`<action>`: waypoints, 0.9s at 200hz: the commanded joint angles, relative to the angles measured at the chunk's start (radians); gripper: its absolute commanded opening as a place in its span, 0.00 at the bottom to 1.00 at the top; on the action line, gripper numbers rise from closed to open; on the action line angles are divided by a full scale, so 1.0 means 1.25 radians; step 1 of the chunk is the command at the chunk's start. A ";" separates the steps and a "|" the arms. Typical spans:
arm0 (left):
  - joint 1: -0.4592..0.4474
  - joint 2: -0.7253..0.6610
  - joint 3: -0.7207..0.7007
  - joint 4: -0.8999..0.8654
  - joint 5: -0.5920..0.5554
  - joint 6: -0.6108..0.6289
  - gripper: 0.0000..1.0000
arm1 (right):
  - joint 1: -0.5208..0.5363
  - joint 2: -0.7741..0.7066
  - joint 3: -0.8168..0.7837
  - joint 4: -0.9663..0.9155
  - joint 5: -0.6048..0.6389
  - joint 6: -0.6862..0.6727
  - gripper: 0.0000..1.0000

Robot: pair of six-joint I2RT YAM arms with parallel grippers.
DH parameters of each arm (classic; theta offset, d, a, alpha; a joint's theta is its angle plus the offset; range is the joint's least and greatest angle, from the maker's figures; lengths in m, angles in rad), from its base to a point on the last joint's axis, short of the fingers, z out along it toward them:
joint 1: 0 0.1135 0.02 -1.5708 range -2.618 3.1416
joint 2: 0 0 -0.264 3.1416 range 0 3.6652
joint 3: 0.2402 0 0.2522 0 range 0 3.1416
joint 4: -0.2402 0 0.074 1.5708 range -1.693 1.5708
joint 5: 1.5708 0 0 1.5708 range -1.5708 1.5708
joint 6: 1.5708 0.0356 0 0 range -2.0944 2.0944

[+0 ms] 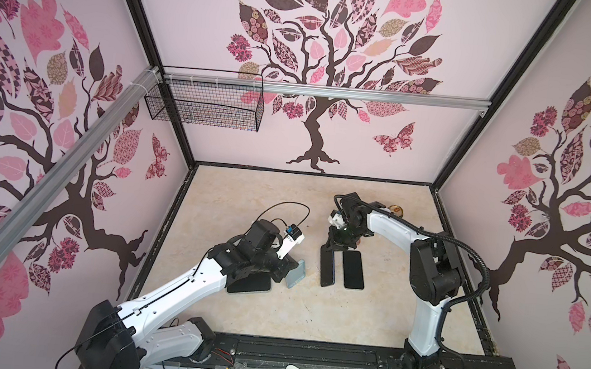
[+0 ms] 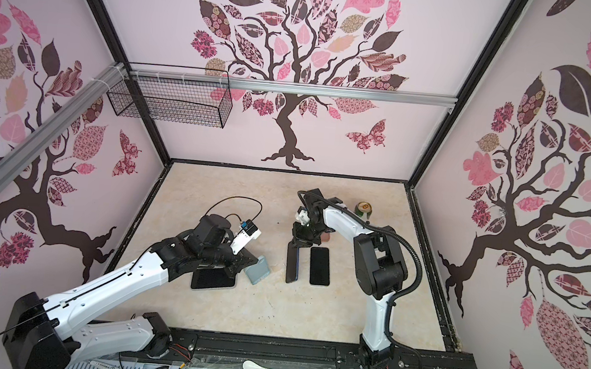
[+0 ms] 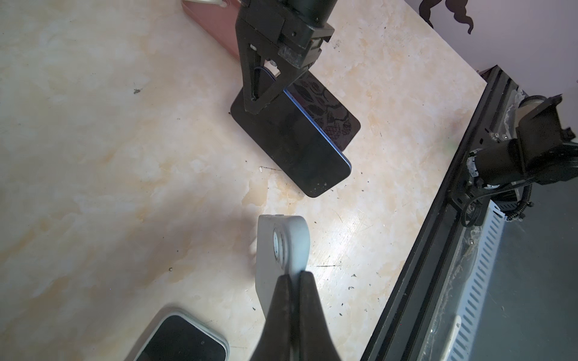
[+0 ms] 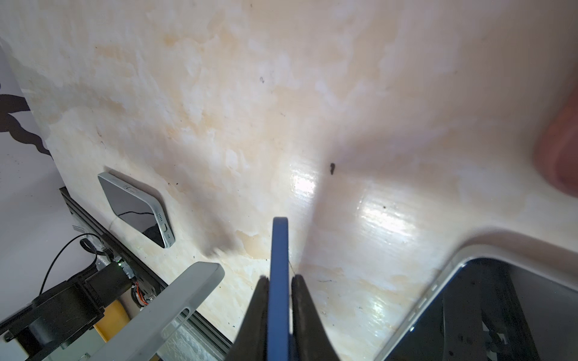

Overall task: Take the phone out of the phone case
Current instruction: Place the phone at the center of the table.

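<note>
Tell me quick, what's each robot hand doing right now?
Left gripper: closed, holding the grey case by its edge.
Right gripper: closed, holding the blue-edged phone.

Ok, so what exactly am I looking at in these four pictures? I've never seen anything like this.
You see two robot arms, the left arm and the right arm, at a table inside a decorated booth. Two pictures look down from overhead; the other two come from cameras on the arms' wrists. The left gripper is shut on an empty grey phone case, held on edge. The right gripper is shut on a blue-edged phone, also on edge. A second phone lies flat beside it, a third phone under the left arm.
</note>
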 commanded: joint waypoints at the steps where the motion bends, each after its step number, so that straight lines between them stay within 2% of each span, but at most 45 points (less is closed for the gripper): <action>1: -0.002 0.027 0.050 0.037 0.013 -0.001 0.00 | -0.011 0.034 0.009 -0.007 -0.023 0.004 0.05; 101: -0.001 0.143 0.108 0.092 -0.002 -0.015 0.00 | -0.017 0.071 0.018 -0.004 -0.030 -0.002 0.08; 180: 0.000 0.217 0.161 0.082 0.021 -0.004 0.00 | -0.020 0.082 0.023 -0.005 -0.026 -0.003 0.12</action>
